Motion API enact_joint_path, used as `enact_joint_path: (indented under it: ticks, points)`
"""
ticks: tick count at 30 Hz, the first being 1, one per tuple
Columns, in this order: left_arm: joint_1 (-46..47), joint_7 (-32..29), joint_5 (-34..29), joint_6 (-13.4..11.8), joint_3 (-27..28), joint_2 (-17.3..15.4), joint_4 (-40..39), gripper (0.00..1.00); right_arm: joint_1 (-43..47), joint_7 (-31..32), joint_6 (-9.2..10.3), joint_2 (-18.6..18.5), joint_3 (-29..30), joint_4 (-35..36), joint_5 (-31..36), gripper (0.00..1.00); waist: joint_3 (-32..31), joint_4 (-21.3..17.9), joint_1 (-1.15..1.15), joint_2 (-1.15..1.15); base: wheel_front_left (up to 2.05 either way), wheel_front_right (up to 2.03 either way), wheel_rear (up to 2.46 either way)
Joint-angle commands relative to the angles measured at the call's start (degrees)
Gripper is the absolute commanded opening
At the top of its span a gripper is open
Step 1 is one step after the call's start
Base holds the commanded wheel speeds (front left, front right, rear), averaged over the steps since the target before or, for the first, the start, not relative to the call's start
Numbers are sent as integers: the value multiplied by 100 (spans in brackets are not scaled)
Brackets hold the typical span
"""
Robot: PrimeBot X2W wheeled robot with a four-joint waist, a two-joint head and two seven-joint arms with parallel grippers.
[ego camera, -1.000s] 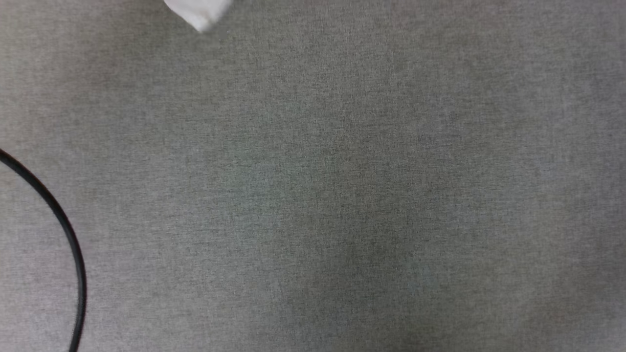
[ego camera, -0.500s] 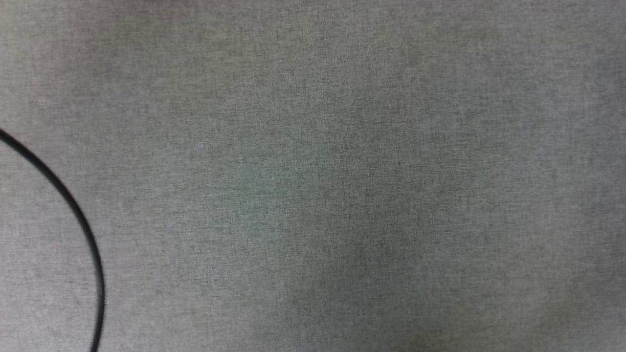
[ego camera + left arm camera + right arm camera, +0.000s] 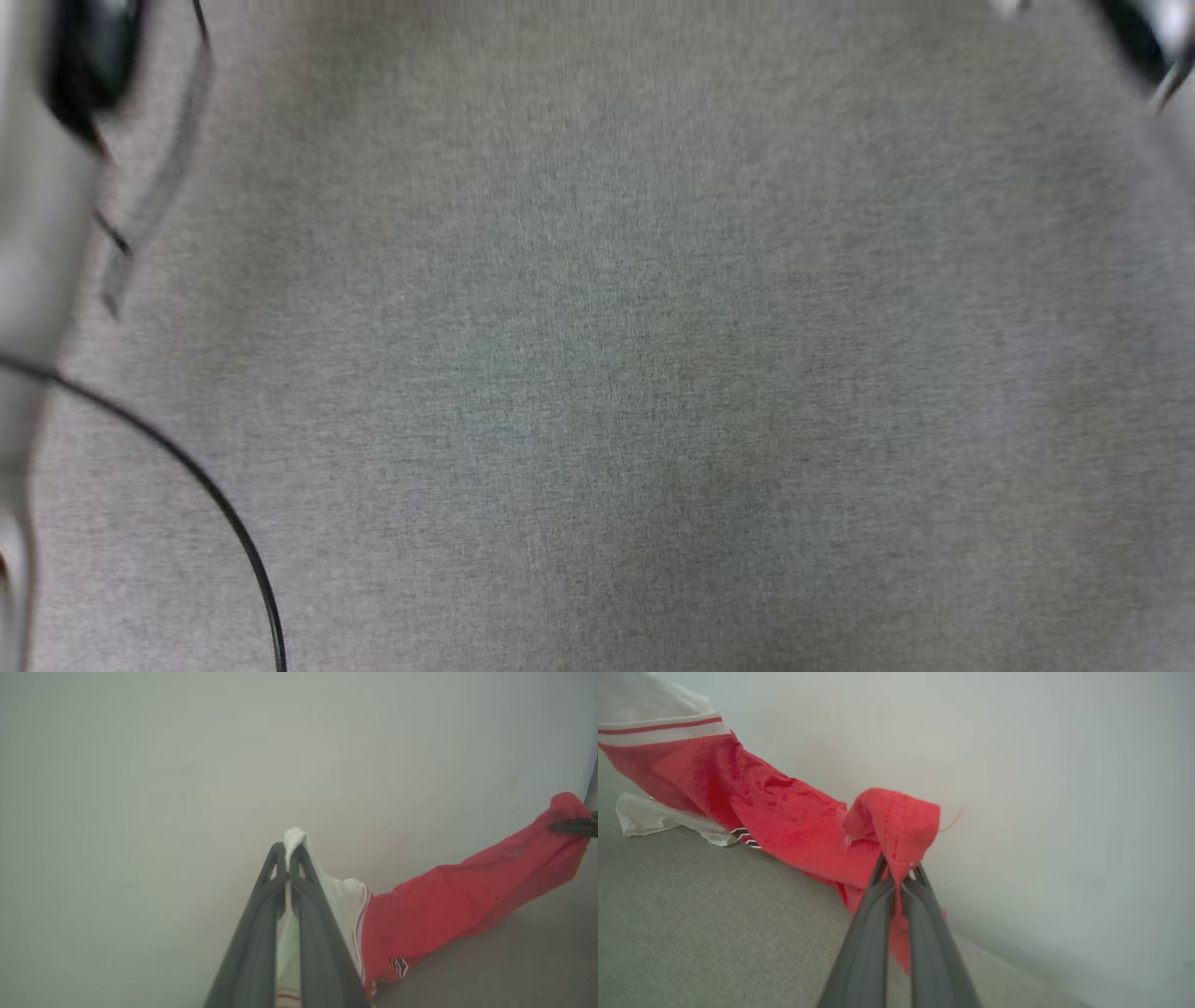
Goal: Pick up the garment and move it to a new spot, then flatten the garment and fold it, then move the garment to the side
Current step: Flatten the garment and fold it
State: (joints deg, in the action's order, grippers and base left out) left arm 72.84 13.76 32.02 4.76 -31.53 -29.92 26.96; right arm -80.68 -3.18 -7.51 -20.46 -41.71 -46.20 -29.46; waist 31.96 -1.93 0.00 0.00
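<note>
The garment [image 3: 467,896] is a red shirt with a white sleeve, lifted and stretched between both grippers above the grey cloth surface. In the left wrist view, my left gripper [image 3: 287,851] is shut on the white sleeve, whose tip pokes out above the fingertips. The red body runs off to the right, where my right gripper's tip [image 3: 574,826] pinches it. The right wrist view has my right gripper [image 3: 899,868] shut on a bunched red edge. From there the garment [image 3: 784,816] slopes away to the upper left, and its lower white part rests on the surface.
A grey fabric-covered surface [image 3: 607,373] spreads across the head view. A thin black cable [image 3: 187,467] curves over its lower left. A blurred pale arm [image 3: 37,233] stands along the left edge, and a dark blurred part [image 3: 1134,37] sits in the top right corner. A pale wall [image 3: 1064,788] stands behind in the wrist views.
The head view has shifted. The white cloth corner seen at the top a second ago is gone. A blurred pale arm has come in at the left edge, a dark part at the top right.
</note>
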Motion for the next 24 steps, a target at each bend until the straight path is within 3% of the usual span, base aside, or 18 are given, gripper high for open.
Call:
enact_joint_path:
  ticks: [1,7,15,24]
  points:
    - [-312,40,38,-55,-26,-18,-97,0,241,-60,4,-44,-74,-3,-85,0,-256,-3,0,0,0,0,0]
    - [-2037,104,205,-405,-127,-89,-745,0,1281,-225,3,-321,-500,195,-634,0,-859,49,0,0,0,0,0]
    - [-4217,57,455,-907,-281,-500,-1781,0,2689,-264,3,-974,-1331,918,-1138,0,-1594,16,0,0,0,0,0]
    - [-6024,-122,841,-1352,-526,-746,-2570,0,4079,-379,3,-1483,-1648,1433,-1451,0,-2277,-10,0,0,0,0,0]
